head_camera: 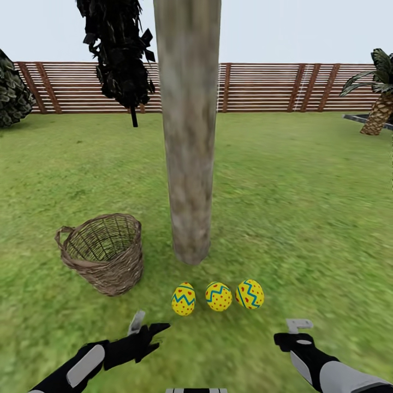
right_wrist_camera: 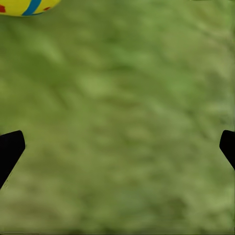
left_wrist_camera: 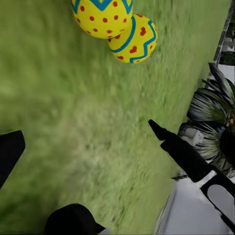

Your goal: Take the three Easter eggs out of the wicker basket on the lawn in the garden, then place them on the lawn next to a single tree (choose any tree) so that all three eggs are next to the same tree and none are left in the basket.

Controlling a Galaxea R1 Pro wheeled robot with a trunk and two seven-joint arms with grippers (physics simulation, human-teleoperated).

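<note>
Mottled green lawn (head_camera: 305, 218) ran back to a brown slatted wooden fence (head_camera: 262, 87), with a dark thin-trunked tree (head_camera: 123, 49) at about 11 o'clock in the head view and a short palm (head_camera: 379, 109) at 2 o'clock. At 12 o'clock rose the thick pale grey-tan trunk of the tree (head_camera: 188, 136).

Three yellow eggs with red dots and blue-green zigzags lay in a row on the grass just in front of the trunk's foot: the left egg (head_camera: 183, 299), the middle egg (head_camera: 219, 296) and the right egg (head_camera: 250, 294), close together, each standing roughly on end. The round brown wicker basket (head_camera: 103, 254) sat at 10 o'clock from them, just beside the trunk, and looked empty as far as its open weave showed.

The left gripper (head_camera: 143, 330) hung low near the left egg, at 7 o'clock from it, jaws spread and holding nothing. The right gripper (head_camera: 295, 334) hovered at 5 o'clock from the right egg, jaws wide apart and empty.

With all three eggs by one tree, the task seemed complete; no further grasp looked necessary.
</note>
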